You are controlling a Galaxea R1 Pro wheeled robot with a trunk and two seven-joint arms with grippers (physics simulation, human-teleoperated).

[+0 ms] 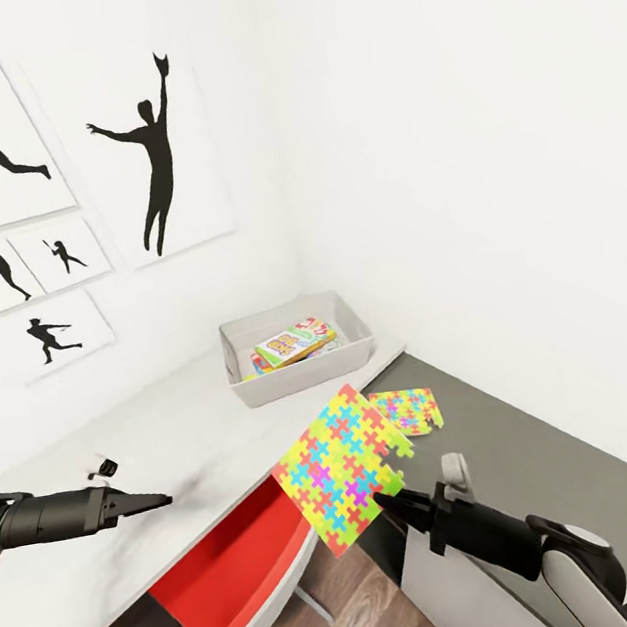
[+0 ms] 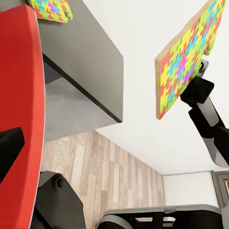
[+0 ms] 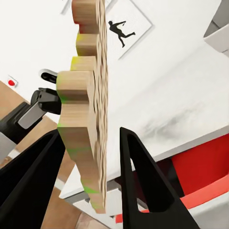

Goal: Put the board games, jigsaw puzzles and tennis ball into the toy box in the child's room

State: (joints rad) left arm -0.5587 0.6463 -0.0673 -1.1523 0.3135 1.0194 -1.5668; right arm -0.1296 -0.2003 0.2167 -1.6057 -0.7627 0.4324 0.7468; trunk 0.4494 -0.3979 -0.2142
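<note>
The right pincer (image 1: 386, 497) grips a jigsaw puzzle (image 1: 343, 469) by its lower corner, holding it tilted above the counter (image 1: 173, 447) edge and the red chair (image 1: 239, 578). A second puzzle (image 1: 410, 410) lies flat on the dark grey part of the counter. Behind them the toy box (image 1: 301, 361) holds a board game (image 1: 296, 343). The left pincer (image 1: 156, 500) hovers over the light top, fingers together.

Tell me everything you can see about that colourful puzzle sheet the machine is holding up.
The thin rectangular jigsaw sheet of interlocking yellow, pink, blue and green pieces is lifted clear of the L-shaped desk, tilted on edge, above the red chair. The right pincer clamps its lower corner between two black fingers. One corner is notched. Its edge and back look like pale wood or card. Nothing else touches it.
</note>
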